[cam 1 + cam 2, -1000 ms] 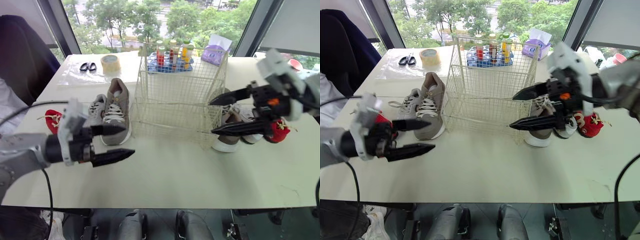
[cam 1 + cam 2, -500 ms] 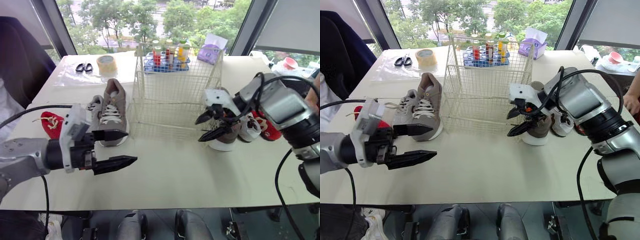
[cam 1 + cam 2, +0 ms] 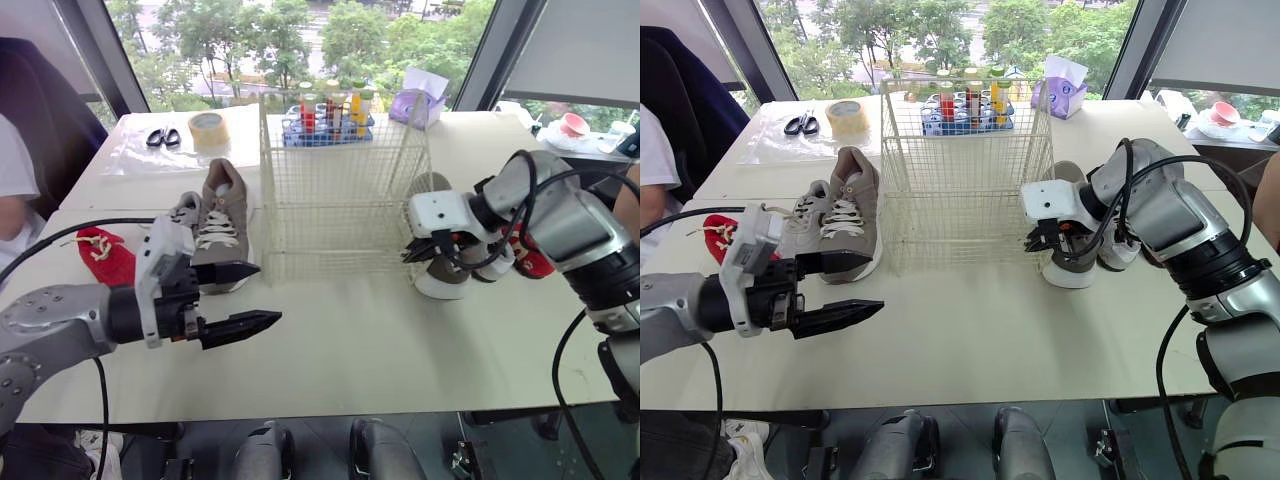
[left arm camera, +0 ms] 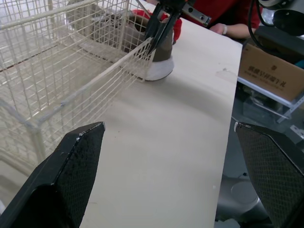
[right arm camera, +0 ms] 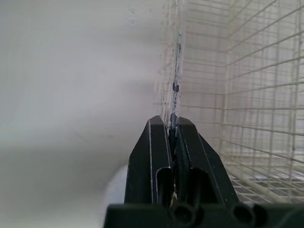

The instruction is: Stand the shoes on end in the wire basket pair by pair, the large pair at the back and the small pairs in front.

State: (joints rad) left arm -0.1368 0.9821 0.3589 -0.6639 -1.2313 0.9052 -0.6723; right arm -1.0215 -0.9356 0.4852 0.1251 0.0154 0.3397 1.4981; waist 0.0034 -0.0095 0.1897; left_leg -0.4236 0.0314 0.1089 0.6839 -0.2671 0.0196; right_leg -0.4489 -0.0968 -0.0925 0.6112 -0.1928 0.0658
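Right gripper (image 5: 174, 122) pinches a front-right corner wire of the wire basket (image 3: 340, 200), clearest in wrist view; left gripper (image 3: 268, 293) gapes over bare table (image 3: 360, 340).

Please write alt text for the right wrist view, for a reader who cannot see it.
The right gripper is shut on a wire at the edge of the basket. Its mesh runs on one side, the pale table on the other.

We saw a cream wire basket (image 3: 340, 190) on a pale cream table (image 3: 400, 350), a taupe shoe (image 3: 228, 212) with white laces and sole, a small red shoe (image 3: 105, 255), a blue rack (image 3: 325, 136), and black fingers with a white housing on the left gripper (image 3: 268, 292).
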